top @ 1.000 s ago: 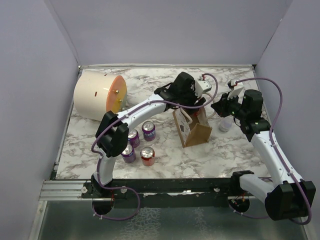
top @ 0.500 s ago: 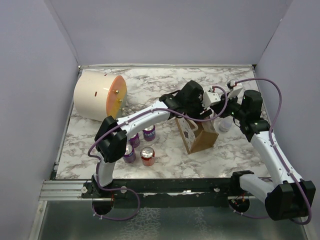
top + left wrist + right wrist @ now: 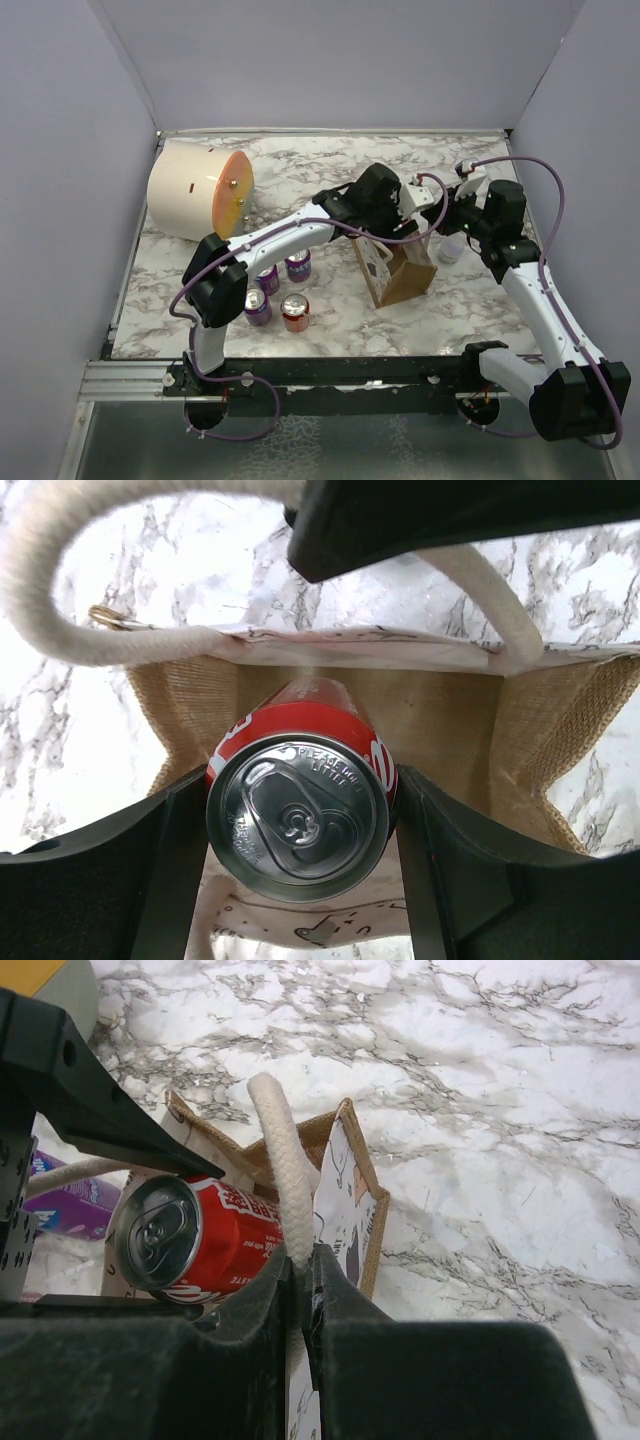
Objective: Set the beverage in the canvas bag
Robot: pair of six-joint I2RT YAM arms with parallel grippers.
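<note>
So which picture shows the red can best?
The left wrist view. The red can fills the middle, top and pull tab facing the camera, pinched in the left claw at the open canvas bag. The right wrist view shows it smaller, sideways, partly behind the handle. In the top view it is hidden under the left arm.

Red can at mouth of upright brown canvas bag

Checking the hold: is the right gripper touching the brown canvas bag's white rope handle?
Touching. The right wrist view shows the right gripper shut on the white rope handle.
</note>
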